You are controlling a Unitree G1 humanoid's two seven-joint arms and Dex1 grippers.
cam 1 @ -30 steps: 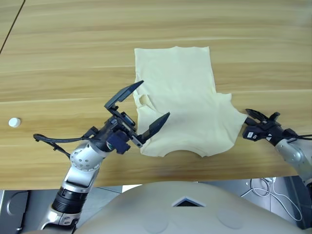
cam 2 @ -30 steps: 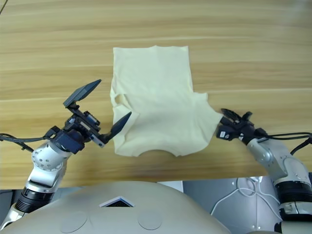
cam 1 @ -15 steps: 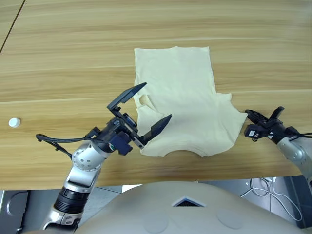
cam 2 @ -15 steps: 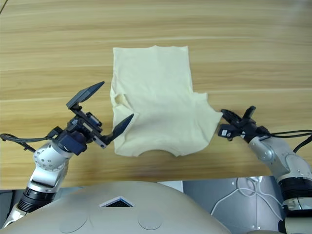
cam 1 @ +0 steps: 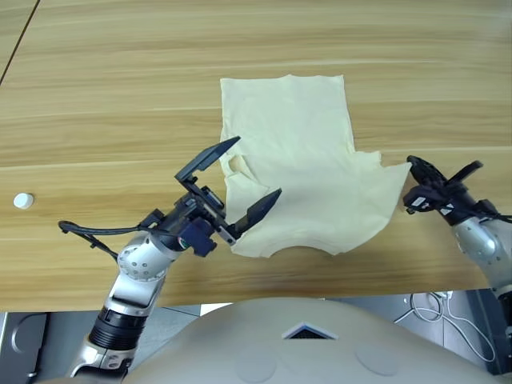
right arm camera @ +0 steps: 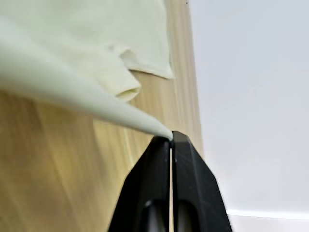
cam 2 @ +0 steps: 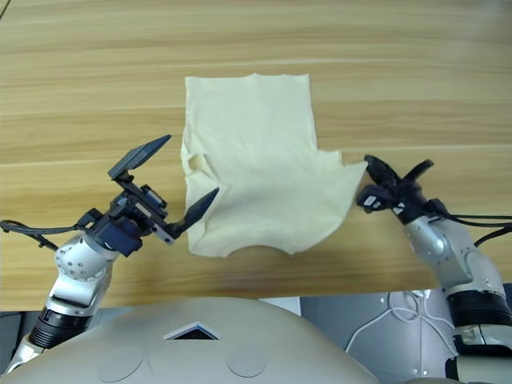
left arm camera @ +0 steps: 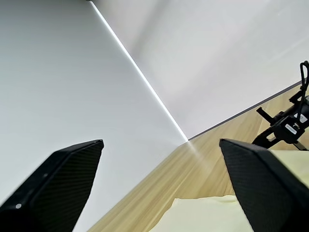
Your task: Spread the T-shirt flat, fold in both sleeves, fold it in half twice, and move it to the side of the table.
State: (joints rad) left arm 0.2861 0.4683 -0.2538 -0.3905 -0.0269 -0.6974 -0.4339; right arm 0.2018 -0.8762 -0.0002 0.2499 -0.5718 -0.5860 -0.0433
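T-shirt (cam 1: 292, 136) laid flat on table (cam 1: 112, 88), left sleeve (cam 1: 237, 166) folded in. Right sleeve (cam 1: 382, 182) tip clamped between right gripper (cam 1: 413, 166) fingers — held raised off table. Left gripper (cam 1: 257, 166) fingers spread wide — held at T-shirt's left edge.

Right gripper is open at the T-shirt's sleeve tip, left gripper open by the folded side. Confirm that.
Wrong on one count: the right gripper is shut, pinching the sleeve tip of the T-shirt, as the right wrist view shows. The left gripper is open by the folded side.
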